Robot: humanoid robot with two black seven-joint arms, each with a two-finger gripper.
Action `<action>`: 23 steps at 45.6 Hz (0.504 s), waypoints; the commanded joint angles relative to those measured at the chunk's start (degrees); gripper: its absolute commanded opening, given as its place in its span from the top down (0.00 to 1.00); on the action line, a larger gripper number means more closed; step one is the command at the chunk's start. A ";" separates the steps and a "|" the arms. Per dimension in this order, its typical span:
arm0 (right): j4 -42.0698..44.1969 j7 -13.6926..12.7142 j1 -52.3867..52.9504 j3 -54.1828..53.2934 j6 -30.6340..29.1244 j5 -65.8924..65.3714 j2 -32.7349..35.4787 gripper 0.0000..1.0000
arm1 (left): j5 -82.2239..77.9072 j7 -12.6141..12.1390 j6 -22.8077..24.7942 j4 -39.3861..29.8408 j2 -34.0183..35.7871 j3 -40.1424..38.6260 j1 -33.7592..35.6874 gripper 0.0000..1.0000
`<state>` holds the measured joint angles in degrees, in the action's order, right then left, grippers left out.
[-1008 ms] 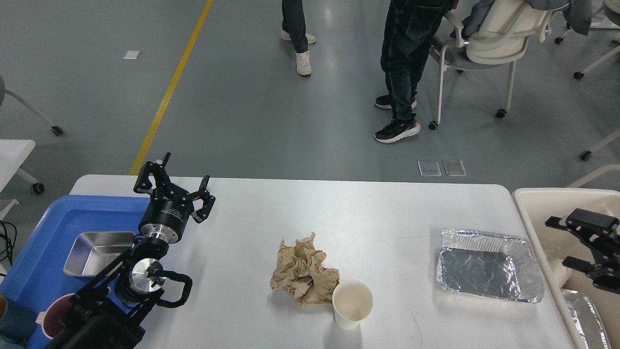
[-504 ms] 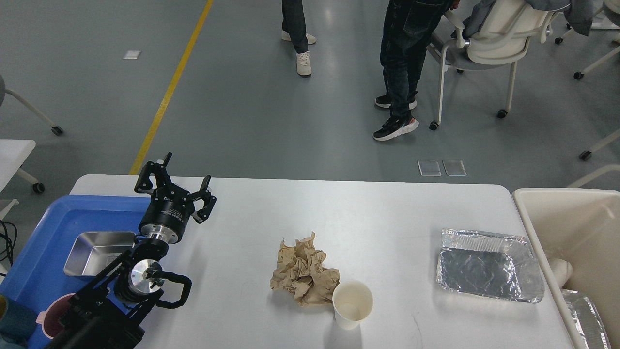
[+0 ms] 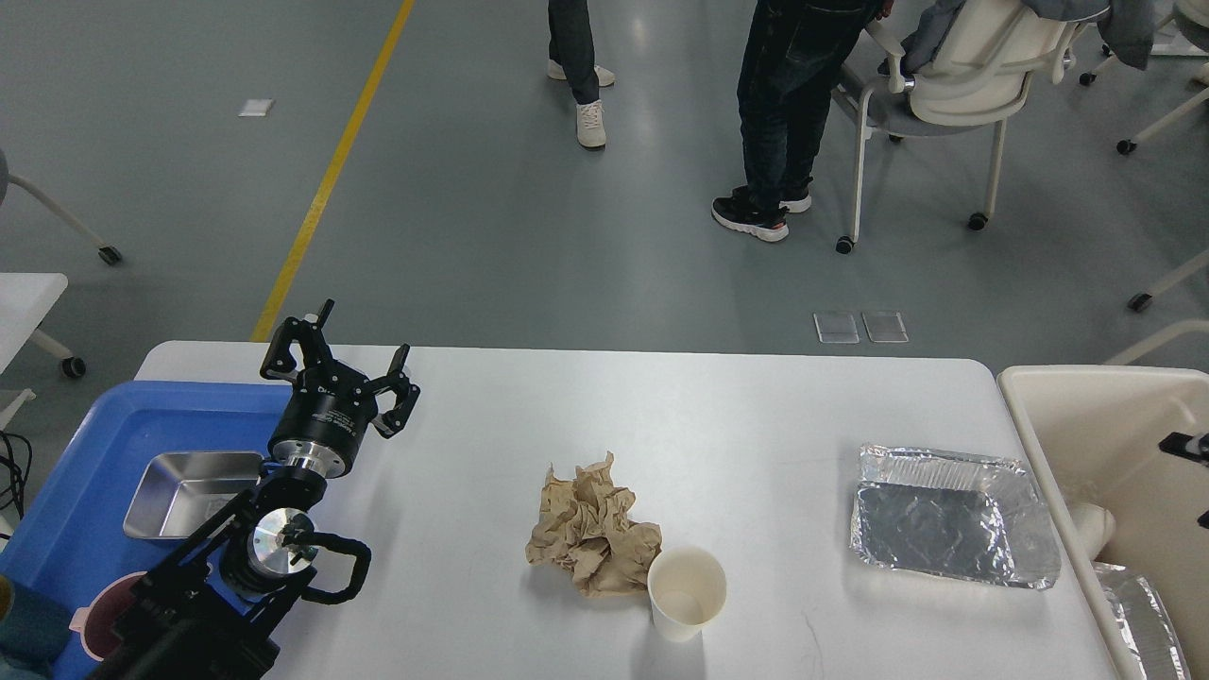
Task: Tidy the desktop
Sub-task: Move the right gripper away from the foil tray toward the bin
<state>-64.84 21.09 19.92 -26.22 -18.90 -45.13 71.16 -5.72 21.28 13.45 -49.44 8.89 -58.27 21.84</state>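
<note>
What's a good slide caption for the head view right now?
Open left end effector hovers by the blue bin; crumpled brown paper, paper cup and foil tray remain on the desktop.

Lab floor: grey floor [image 3: 472, 189], yellow line [image 3: 331, 170], wheeled chairs [image 3: 945, 85].

Left arm [image 3: 236, 557] is matte black all the way up — open-framed linkage, a looped black cable beside a shiny silver disc joint, a polished steel ring under a black cylinder with small white lettering — topped by the black two-fingered left gripper [image 3: 354, 364].
</note>
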 commanded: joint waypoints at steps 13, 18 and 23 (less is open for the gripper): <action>10.08 5.81 0.65 4.33 -0.08 -20.26 -12.62 0.00 | 0.00 0.26 0.08 0.13 0.86 -0.09 -0.39 0.03; 13.15 6.07 1.44 4.86 -0.08 -20.70 -15.25 0.00 | 0.00 0.26 0.34 0.13 1.04 -0.18 -0.83 0.03; 16.14 6.07 2.23 4.95 -0.08 -20.79 -17.36 0.00 | 0.00 0.26 1.14 0.13 1.13 -0.18 -1.27 0.03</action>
<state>-51.66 27.10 21.39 -21.44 -18.99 -65.74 55.84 -5.73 21.53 13.89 -49.30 9.92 -58.40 20.97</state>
